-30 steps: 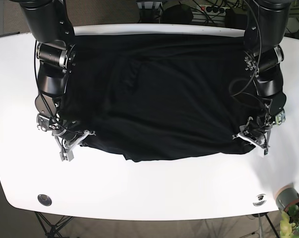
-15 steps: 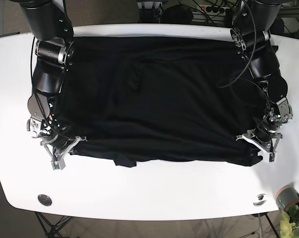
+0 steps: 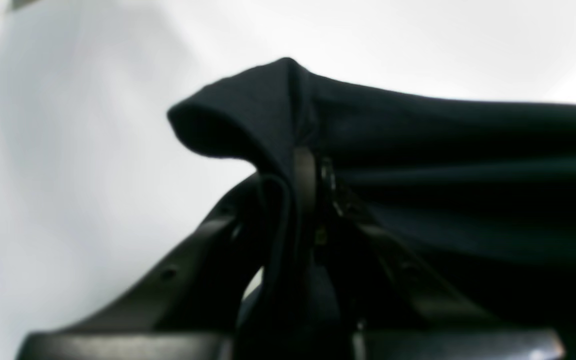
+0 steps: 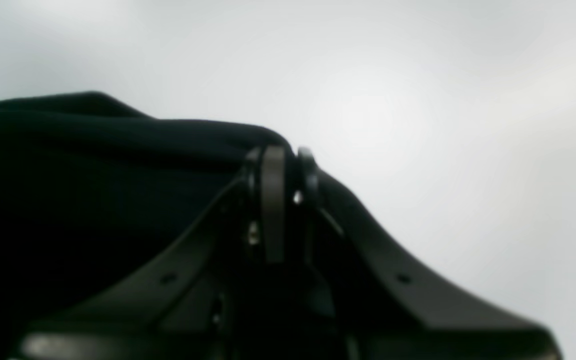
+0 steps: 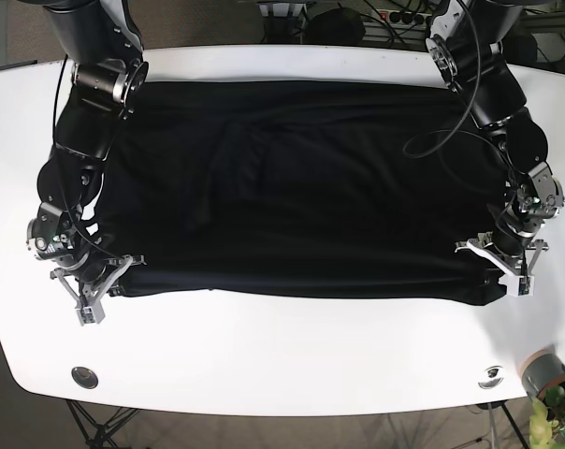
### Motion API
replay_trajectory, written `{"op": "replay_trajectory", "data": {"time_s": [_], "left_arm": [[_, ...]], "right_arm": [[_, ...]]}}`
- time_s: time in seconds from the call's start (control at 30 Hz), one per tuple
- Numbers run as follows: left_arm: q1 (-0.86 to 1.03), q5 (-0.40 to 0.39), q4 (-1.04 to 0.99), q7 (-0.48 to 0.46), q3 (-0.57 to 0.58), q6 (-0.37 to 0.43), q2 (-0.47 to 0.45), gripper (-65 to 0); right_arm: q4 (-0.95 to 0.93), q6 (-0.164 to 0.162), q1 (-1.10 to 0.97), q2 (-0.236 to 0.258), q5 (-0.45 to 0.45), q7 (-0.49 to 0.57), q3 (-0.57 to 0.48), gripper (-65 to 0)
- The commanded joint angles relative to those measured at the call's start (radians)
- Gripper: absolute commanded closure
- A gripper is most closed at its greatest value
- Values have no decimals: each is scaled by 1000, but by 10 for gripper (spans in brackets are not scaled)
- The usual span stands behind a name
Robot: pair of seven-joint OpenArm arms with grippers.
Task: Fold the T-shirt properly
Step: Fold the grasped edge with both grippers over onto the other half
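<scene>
The black T-shirt (image 5: 301,187) lies spread wide across the white tabletop (image 5: 292,355), its far edge near the tabletop's back rim and its near edge running in an almost straight line between the two hands. The left hand (image 5: 509,271) (on the base view's right) sits at the shirt's near corner on that side, and the left wrist view shows its jaws pressed together on a fold of the dark cloth (image 3: 288,130), which rises in a small peak above the fingertips and stretches away to the right. The right hand (image 5: 94,292) holds the opposite near corner; in the right wrist view its fingers (image 4: 273,200) are closed with only a thin sliver between them, and the fabric (image 4: 93,165) drapes off to the left from the tips.

Both wrist views are soft and dim, so the seams and the exact layer of cloth caught in each hand cannot be made out. In the base view the shirt is so dark that its sleeves and collar are hard to pick out; only faint wrinkles (image 5: 236,159) show left of the middle. Both arms rise out of the top of the frame, their upper parts cut off.

Around the shirt: a round metal fitting (image 5: 84,377) in the tabletop's near left corner, another (image 5: 491,376) near the right corner, a grey pot with a green plant (image 5: 549,379) just off the right edge, and cables (image 5: 395,17) behind the tabletop.
</scene>
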Motion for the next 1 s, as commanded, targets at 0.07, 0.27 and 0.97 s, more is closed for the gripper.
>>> {"op": "replay_trajectory", "data": {"time_s": [0.07,0.27,0.97], "left_arm": [[5,0,58,5,-62,-72,-21,0],[60,0,114,32,-87,-113,-22,0],[364,0,306,33,-104,-148,1,0]], "right_arm": [[167,18,-16,12,-4,-57,19,-21],[395,21,-126,-26,-4,-190,82,-21],[684,12,-517,-63,252,-327,209,-21]]}}
